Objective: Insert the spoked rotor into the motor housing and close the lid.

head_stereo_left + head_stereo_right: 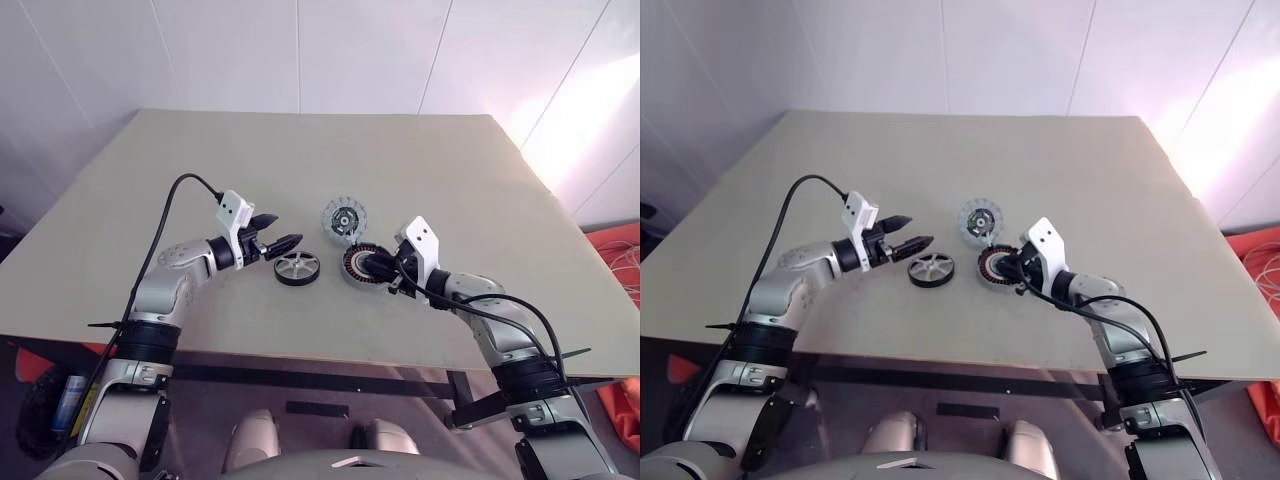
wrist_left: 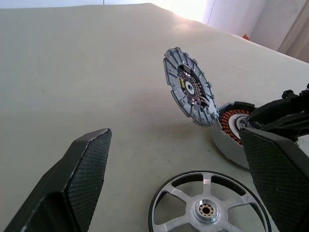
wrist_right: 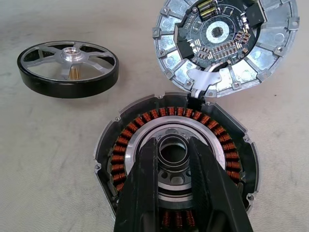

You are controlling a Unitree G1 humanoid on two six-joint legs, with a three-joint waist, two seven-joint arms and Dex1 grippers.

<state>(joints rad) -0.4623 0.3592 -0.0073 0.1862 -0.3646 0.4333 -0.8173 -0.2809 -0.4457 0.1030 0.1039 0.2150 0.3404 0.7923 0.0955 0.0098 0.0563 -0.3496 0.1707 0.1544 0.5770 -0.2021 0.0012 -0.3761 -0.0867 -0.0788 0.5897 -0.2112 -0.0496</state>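
The spoked rotor, a short black drum with a silver spoked face, lies flat on the table. My left gripper hovers open just to its left and a little above it, holding nothing. The motor housing, with its ring of copper windings, sits right of the rotor. My right gripper is slightly open around the housing's silver centre hub, one finger on each side. The lid is open behind the housing, joined to its rim and tilted, with its circuit side showing.
Everything sits near the front middle of a wide beige table. Its front edge runs just below the arms. White walls stand behind, and orange gear lies on the floor at the right.
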